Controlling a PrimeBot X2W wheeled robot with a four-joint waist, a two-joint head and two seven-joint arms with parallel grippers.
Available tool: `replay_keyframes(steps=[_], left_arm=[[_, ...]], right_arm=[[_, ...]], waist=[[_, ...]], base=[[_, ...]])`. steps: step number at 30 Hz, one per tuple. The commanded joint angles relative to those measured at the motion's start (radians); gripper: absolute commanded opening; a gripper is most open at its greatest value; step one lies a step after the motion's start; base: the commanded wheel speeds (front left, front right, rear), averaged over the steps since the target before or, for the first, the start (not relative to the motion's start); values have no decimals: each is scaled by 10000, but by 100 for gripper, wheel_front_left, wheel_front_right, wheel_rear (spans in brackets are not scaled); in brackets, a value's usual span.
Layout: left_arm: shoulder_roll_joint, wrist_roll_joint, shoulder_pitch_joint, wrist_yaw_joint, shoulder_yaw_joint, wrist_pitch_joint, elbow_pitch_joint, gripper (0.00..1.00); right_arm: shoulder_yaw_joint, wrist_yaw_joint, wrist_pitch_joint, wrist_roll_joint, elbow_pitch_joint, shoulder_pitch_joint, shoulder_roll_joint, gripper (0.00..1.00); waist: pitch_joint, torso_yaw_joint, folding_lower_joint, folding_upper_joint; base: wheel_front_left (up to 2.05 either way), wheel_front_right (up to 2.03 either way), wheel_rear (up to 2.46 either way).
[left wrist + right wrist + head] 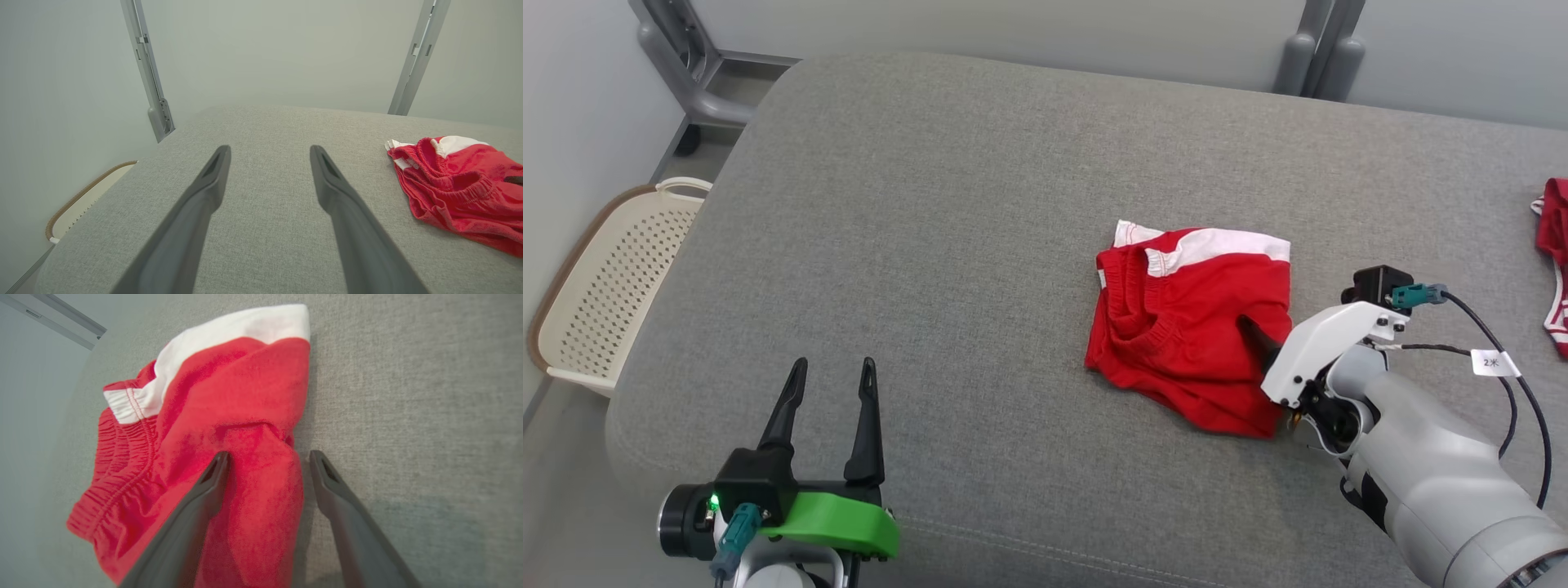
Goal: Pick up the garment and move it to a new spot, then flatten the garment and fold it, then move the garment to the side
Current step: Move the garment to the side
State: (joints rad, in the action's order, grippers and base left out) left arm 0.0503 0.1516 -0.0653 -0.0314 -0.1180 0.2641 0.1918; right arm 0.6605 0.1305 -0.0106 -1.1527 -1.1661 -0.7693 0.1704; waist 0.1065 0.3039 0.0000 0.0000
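The garment [1184, 327] is a crumpled pair of red shorts with white trim, lying right of centre on the grey cushioned surface [947, 204]. My right gripper [1262, 336] is down at its right edge. In the right wrist view the right gripper [269, 455] stands open, with a raised fold of the garment [229, 400] between its spread fingers; the left finger rests on the red cloth, the right finger on bare grey fabric. My left gripper [835, 365] hovers open and unladen at the lower left, well clear of the shorts. The left wrist view has the left gripper [270, 150] over bare cushion and the garment [457, 192] off to the right.
A white perforated basket [613, 286] stands on the floor beyond the surface's left edge. Another red and white cloth [1553, 261] lies at the far right edge. Grey metal frame legs [686, 73] rise behind the surface. A tagged cable [1494, 362] loops off my right wrist.
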Motion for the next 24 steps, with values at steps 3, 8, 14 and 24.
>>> replay_keyframes(steps=[3,8,14,24], left_arm=[[10,110,-155,97,-43,1,-11,100],[11,128,-128,162,23,1,-3,100],[10,26,-101,98,174,1,-43,100],[11,-150,-7,-19,535,1,-225,100]], right_arm=[[84,3,109,-114,27,-194,-36,0],[270,3,16,-72,260,-230,46,0],[617,2,-37,91,574,-300,275,0],[1462,3,-92,554,1301,-828,1001,0]], waist=[[183,163,0,0],[192,55,0,0],[125,-332,0,0],[212,-1509,0,0]], base=[[0,0,0],[0,0,0],[0,0,0],[0,0,0]])
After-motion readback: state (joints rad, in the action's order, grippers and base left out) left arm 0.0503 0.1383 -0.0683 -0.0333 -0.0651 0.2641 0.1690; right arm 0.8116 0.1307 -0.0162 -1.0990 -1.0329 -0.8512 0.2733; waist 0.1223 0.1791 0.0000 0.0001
